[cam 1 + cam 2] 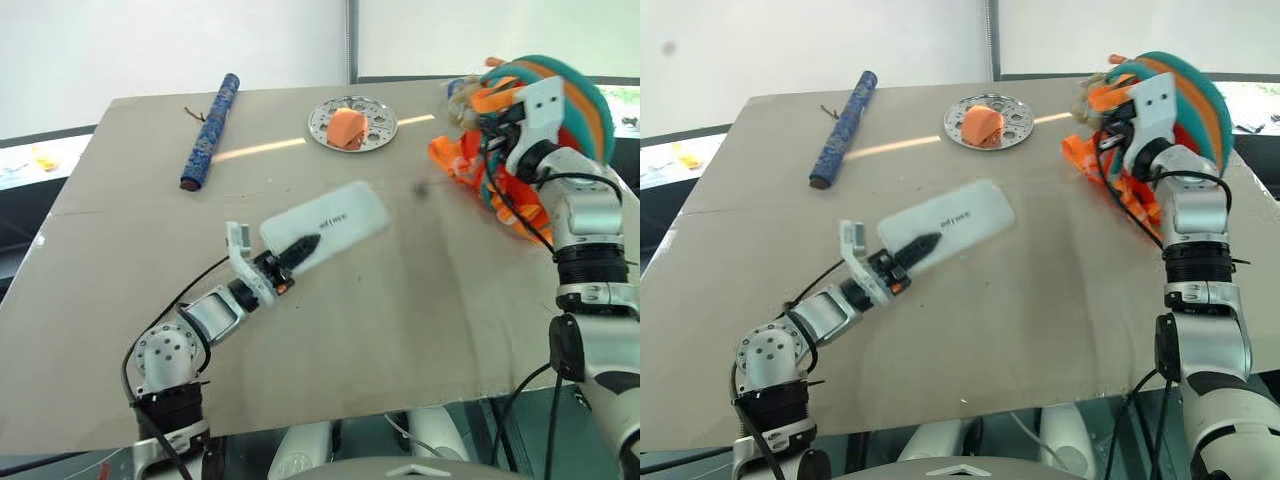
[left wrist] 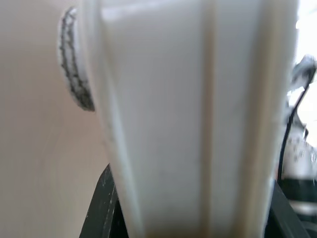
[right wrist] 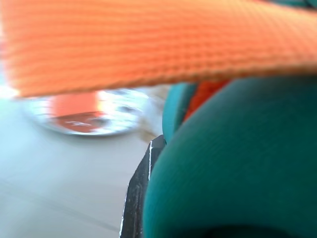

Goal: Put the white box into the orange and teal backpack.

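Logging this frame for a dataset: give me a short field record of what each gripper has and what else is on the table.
left gripper: shut on the white box, box lifted and tilted
right gripper: shut on the backpack, at the table's right edge
box in backpack: not yet
table: blue roll; silver plate with orange food

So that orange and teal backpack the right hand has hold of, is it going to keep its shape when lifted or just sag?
Likely keep its shape: the orange and teal backpack looks padded, smooth and rounded where the right hand is shut on it. Its orange straps trail loose onto the table, so they may drag or snag. It seems light, since one hand props it up.
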Robot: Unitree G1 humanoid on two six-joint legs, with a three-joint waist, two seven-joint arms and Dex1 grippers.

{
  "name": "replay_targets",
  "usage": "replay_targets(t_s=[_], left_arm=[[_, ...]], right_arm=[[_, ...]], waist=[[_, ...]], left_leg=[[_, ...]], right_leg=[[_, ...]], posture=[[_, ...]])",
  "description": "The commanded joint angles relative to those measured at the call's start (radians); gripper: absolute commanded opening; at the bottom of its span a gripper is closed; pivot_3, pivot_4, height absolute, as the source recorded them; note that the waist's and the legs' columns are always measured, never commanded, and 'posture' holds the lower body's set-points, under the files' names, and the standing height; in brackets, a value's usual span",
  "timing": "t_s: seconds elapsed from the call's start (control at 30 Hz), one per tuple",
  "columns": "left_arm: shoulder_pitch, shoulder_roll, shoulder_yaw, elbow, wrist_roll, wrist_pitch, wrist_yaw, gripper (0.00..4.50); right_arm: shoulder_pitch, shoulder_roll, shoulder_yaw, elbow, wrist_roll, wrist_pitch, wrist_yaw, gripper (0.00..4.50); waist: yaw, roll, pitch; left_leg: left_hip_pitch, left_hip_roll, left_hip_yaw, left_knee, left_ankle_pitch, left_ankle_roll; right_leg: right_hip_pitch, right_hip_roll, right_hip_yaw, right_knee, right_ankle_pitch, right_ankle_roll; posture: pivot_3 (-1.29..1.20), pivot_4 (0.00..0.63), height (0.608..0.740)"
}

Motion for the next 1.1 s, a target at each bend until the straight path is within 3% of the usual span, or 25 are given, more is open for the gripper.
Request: replay_targets(t_s=[0.03,0.17,0.3,0.4,0.6,0.77,1.1], left_arm=[[-0.052,0.018,0.051,-0.051,-0.026,-0.08,0.004,1.09],[-0.15,0.076,0.082,-0.007,-0.017,-0.129,-0.005,1.09],[-0.217,0.186,0.068,-0.031,0.063,-0.183,-0.115,1.09],[-0.232,0.296,0.042,-0.055,0.113,-0.196,-0.235,1.09],[-0.223,0.508,0.042,-0.092,0.048,-0.109,-0.517,1.09],[-0.195,0.551,0.091,-0.073,0.017,-0.099,-0.573,1.09],[-0.06,0.628,0.193,-0.097,0.091,-0.15,-0.672,1.09]], right_arm=[[-0.09,0.005,-0.02,-0.159,0.194,0.03,0.229,0.01],[-0.043,0.001,0.025,-0.374,0.35,0.236,0.346,0.01],[0.078,-0.061,0.117,-0.551,0.361,0.348,0.393,0.01],[0.153,-0.093,0.137,-0.587,0.335,0.367,0.368,0.01],[0.202,-0.11,0.089,-0.598,0.358,0.394,0.316,0.01],[0.178,-0.099,0.063,-0.572,0.366,0.408,0.274,0.01],[0.094,-0.102,0.055,-0.45,0.382,0.424,0.291,0.01]], waist=[[-0.001,0.0,0.0],[0.001,0.0,0.0],[0.005,0.0,0.0],[0.011,0.0,0.0],[0.01,0.0,0.001],[0.007,0.0,0.001],[0.004,0.001,0.001]], left_leg=[[0.0,0.0,0.0,0.0,0.0,0.0],[-0.001,0.003,-0.003,-0.001,0.0,0.0],[-0.006,0.002,-0.007,0.0,0.0,0.0],[-0.013,-0.002,-0.013,0.001,0.0,0.0],[-0.012,-0.003,-0.013,0.004,0.0,0.0],[-0.01,-0.002,-0.014,0.003,0.001,-0.002],[-0.01,-0.001,-0.014,0.001,0.001,-0.002]], right_leg=[[0.0,0.0,0.0,0.0,0.0,0.0],[-0.001,0.001,-0.002,-0.001,0.0,0.0],[-0.003,0.0,-0.006,-0.001,0.0,0.0],[-0.006,-0.005,-0.016,-0.001,0.0,0.0],[-0.006,-0.005,-0.019,-0.001,0.0,0.0],[-0.005,-0.004,-0.019,0.001,0.001,-0.001],[-0.006,-0.004,-0.019,-0.001,0.001,-0.001]], posture=[[0.0,0.15,0.733],[0.0,0.15,0.733],[0.0,0.15,0.733],[0.0,0.15,0.733],[0.0,0.15,0.733],[0.0,0.15,0.733],[0.0,0.15,0.733]])
